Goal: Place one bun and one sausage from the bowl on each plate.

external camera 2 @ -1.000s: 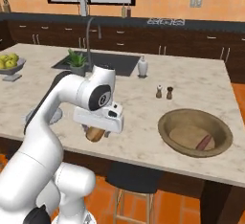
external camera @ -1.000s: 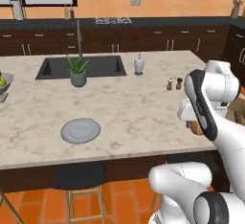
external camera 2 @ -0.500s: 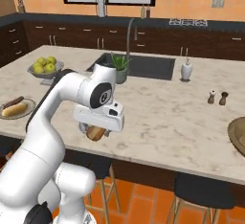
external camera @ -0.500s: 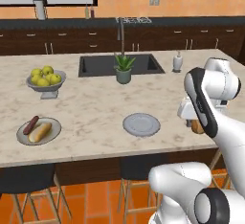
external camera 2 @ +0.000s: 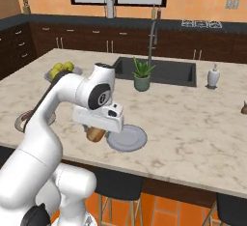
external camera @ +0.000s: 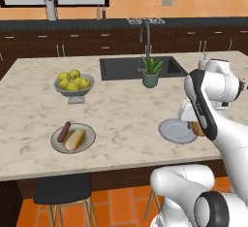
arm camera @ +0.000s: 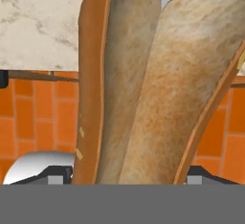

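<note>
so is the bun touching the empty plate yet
Apart. In the right base view the bun hangs in the end effector beside the empty plate, above the counter edge, not resting on it.

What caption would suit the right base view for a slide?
White arm's gripper holding a split brown bun beside an empty round grey plate on the marble counter.

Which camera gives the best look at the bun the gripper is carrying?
The hand view: the bun is seen close up, its split and browned crust plain. In the right base view it is a small brown lump under the gripper, beside the empty plate. In the left base view the arm hides most of it.
</note>
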